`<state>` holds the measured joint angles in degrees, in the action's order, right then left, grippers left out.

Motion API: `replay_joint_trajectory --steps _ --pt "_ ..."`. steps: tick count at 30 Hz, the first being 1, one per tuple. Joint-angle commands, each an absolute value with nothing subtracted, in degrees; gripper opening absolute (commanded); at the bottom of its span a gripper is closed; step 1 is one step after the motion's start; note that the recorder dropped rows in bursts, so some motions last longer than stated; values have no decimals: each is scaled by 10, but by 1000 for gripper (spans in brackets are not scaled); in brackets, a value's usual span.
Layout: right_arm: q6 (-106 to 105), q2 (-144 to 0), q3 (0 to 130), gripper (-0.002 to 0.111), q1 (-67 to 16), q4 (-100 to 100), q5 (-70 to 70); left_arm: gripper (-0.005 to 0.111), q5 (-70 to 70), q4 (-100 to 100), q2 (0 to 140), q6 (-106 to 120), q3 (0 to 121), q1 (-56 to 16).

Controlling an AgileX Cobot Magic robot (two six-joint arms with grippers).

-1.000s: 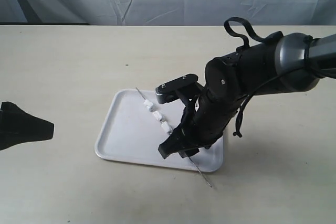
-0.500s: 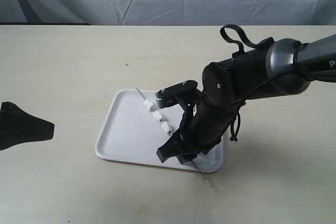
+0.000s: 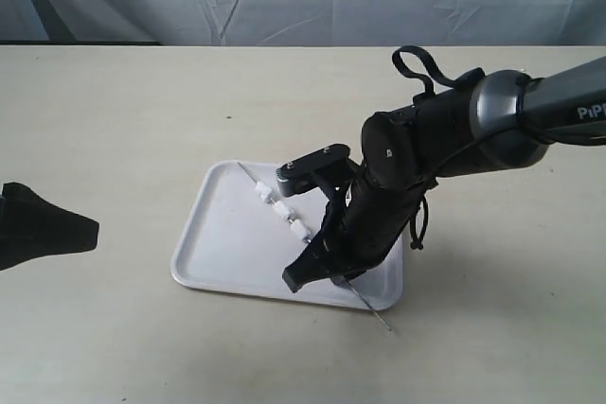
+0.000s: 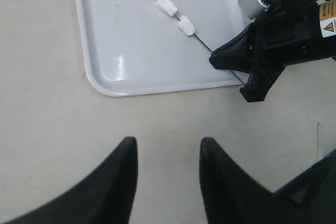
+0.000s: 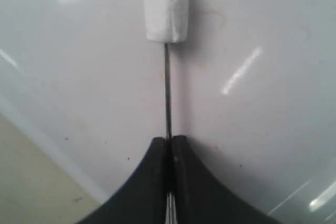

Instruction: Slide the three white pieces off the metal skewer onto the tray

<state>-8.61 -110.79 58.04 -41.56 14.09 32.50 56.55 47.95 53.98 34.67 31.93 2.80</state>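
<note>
Three white pieces (image 4: 167, 6) on metal skewer (image 5: 167, 93), pinched by right hand (image 5: 169, 141); left hand (image 4: 168, 142) agape.

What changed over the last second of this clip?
The right gripper came down a little and closed on the metal skewer, which shifted slightly over the tray. The three white pieces are still threaded on it. The left gripper stayed open, off to the side.

Right arm (image 3: 454, 130) is reaching in from 3 o'clock with the wrist bent down. The right gripper (image 3: 301, 278) is pointing toward 7 o'clock, its jaws pressing together on the metal skewer (image 5: 167, 93). Left gripper (image 4: 168, 150) is sitting at 9 o'clock, fingers parted, holding nothing.
</note>
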Motion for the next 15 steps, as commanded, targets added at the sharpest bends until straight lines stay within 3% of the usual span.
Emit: replay_joint_trajectory --steps 1,15 --pt "-93 -1120 573 -1 -418 140 360 38 572 500 541 302 319 27" --pt "-85 -976 627 -1 -401 154 470 38 533 763 541 418 188 27"
